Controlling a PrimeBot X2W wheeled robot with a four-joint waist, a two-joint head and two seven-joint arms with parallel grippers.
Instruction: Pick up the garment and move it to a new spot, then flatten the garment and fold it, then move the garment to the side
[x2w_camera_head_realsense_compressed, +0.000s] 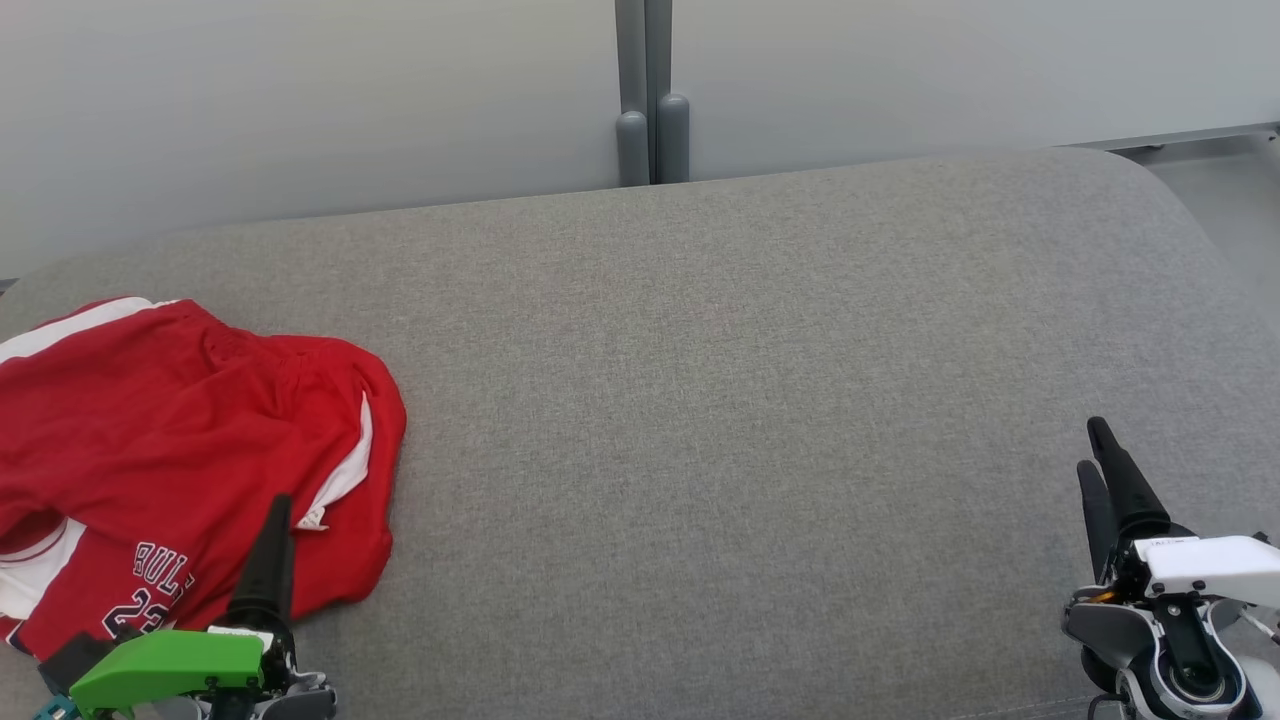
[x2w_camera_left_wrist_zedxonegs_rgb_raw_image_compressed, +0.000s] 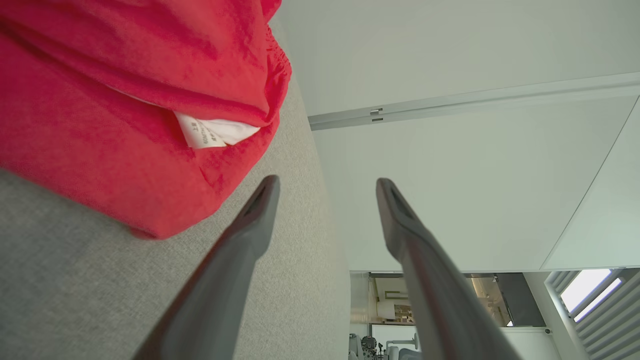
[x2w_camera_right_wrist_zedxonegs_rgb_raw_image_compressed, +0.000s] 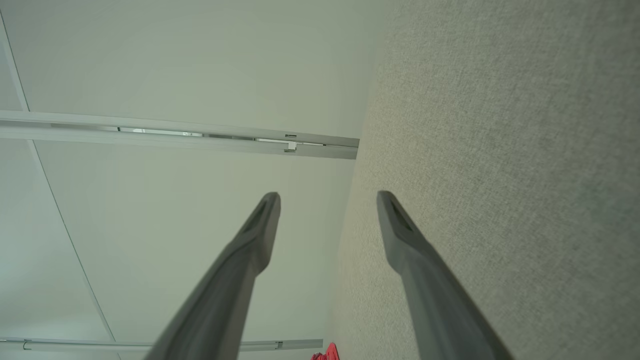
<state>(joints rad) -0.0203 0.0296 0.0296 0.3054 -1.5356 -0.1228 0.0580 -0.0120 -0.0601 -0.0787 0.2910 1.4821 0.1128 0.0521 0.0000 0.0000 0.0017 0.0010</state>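
Observation:
A pair of red shorts with white trim and dark lettering lies crumpled at the left end of the grey cushion. My left gripper hovers over the shorts' near right corner, open with nothing between its fingers. In the left wrist view the shorts sit up and left of the open gripper, showing a white label. My right gripper stands at the cushion's near right, far from the shorts; its wrist view shows it open and empty, with a red scrap of the shorts at the bottom edge.
Pale partition panels stand behind the cushion, joined by a grey post. The cushion's rounded far right corner drops off to a light floor. A long stretch of bare grey fabric lies between the two grippers.

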